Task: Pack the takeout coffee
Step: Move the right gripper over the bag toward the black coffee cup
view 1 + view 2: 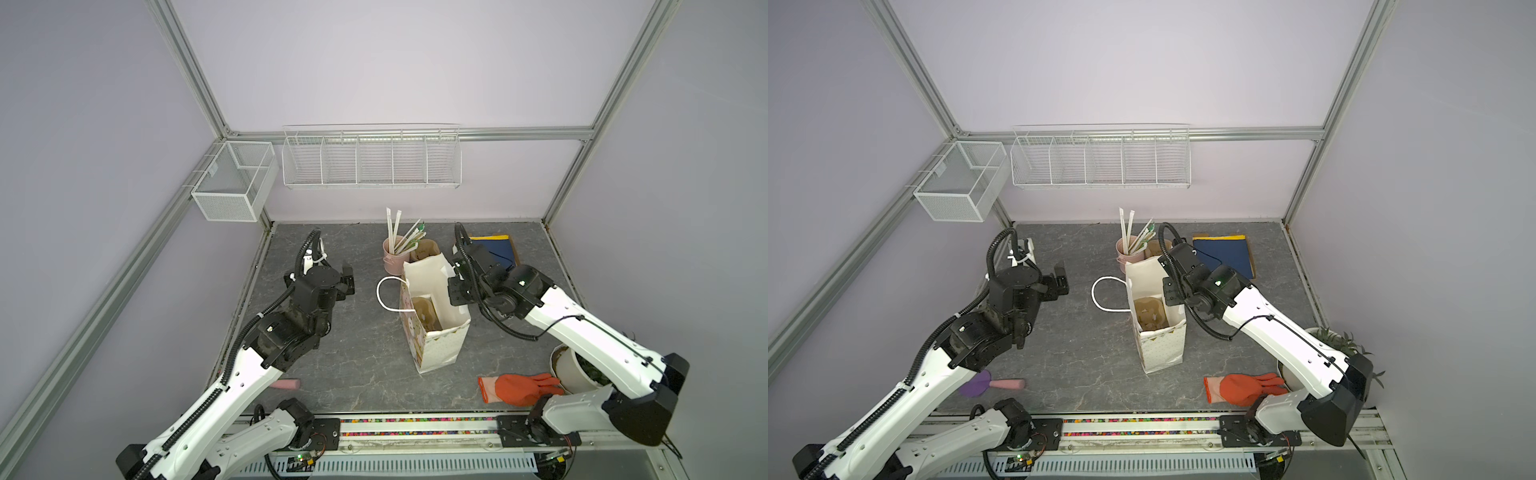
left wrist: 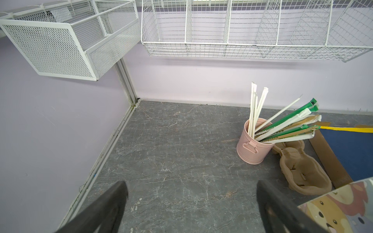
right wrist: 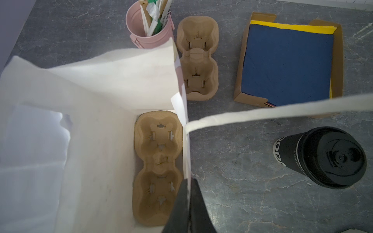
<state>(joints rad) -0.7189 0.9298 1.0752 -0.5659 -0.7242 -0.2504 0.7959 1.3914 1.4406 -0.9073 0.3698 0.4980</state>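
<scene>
Now, right gripper (image 3: 189, 181): jaws pressed together on the rim of the bag (image 3: 121, 80) wall. The right wrist view shows the pinch; both top views show only the gripper at the bag's side.
left gripper (image 2: 191, 184): jaws spread wide with nothing between them, bare table (image 2: 171, 151) below. The top views show it well apart from the bag.
cup (image 3: 321, 157): upright on the table with its lid (image 3: 341, 157) on. It is outside the bag, on the outer side of the pinched wall, well apart from the right jaws. It shows in the right wrist view only.
carrier (image 3: 157, 167): on the bag's floor, just across the wall from the right jaws. The top views show part of it.
second carrier (image 3: 197, 58): on the table beyond the bag, beside the pink cup (image 3: 149, 38). The left wrist view shows it ahead of the left jaws too.
glove (image 1: 519, 388): orange, in the top views only, far from both jaws.
</scene>
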